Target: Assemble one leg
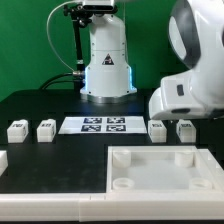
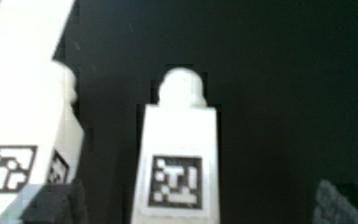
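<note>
Apart from the triangular warning label on your base, the only print you can see is the square black-and-white tags. There's one on the face of the leg (image 2: 179, 150) sitting dead centre under your wrist camera, one on the neighbour leg (image 2: 30, 140) just beside it, and a two-by-two block of four on the marker board (image 1: 104, 124). They're patterns rather than letters, and up close they're pretty blurry.

Your arm (image 1: 190, 70) comes in from the exterior view's right. Its fat white links are bent over, hanging above the inner right leg (image 1: 157, 127) and the outer right leg (image 1: 185, 128) on the black table (image 1: 40, 105). The outer of those two is the centred one. The base (image 1: 107, 60) stands at the back, behind the marker board.

In the wrist view the gripper (image 2: 202, 205) has its dark fingertips (image 2: 48, 205) spread wide either side of the leg, with nothing clamped between them. From outside, the arm hides it.

The white tray (image 1: 165, 170) lies in front of those legs.
</note>
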Available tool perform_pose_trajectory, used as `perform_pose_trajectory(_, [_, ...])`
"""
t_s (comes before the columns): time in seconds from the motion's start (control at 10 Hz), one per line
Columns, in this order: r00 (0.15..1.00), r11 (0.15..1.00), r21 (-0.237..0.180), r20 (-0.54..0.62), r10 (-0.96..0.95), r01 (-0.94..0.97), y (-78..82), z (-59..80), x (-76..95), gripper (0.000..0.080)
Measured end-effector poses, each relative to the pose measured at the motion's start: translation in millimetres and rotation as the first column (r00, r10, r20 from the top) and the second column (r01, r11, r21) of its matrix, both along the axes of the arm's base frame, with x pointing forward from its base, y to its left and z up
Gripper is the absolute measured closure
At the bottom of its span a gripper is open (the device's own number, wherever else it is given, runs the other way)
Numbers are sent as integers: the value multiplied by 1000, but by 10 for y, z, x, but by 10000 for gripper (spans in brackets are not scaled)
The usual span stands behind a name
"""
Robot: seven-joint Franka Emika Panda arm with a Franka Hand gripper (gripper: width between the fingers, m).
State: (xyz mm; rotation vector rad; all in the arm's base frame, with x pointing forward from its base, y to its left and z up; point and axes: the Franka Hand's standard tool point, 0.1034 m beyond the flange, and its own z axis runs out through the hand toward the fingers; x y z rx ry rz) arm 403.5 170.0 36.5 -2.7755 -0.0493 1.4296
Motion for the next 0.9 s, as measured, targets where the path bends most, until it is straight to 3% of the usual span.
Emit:
perform_pose_trajectory(0.3, [1000, 1000, 4, 0, -1, 1, 22, -46, 27, 150])
perform_pose_trajectory(0.6, [999, 1000, 4, 33, -6, 6, 31, -224, -65, 150])
perform_pose_trajectory(0.8, [999, 1000, 5, 35, -6, 6, 33, -221, -56, 177])
perform_pose_trajectory(0.9, [999, 1000, 5, 35, -6, 6, 34, -221, -57, 349])
